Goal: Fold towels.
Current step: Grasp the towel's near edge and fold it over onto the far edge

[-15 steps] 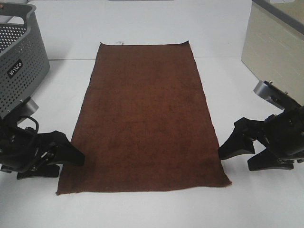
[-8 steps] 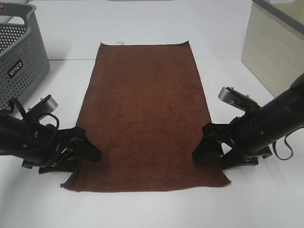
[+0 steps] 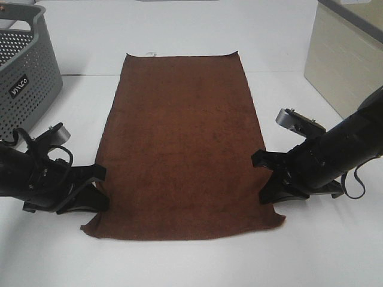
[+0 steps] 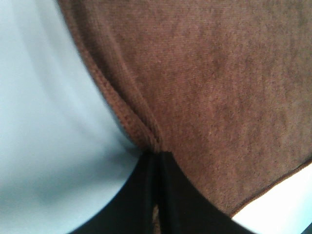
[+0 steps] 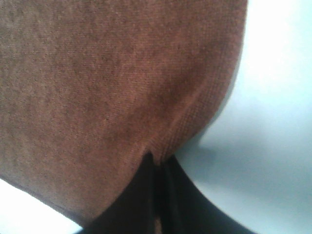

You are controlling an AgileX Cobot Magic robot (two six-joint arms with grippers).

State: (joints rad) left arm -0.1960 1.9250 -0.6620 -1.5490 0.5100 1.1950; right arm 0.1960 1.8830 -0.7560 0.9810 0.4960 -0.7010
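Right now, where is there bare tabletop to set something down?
Free: white tabletop beyond the far hem of the dark reddish-brown terry towel, between the grey perforated basket and the beige panel; also the near strip. Crowded: both long edges, where left tool and right tool clamp it.

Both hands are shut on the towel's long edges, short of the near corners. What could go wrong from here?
1. The left hand and right hand pinch only the hem of the towel, so it may slip out on lifting.
2. Its near end lies free beyond both grips; it may droop and spoil the fold.
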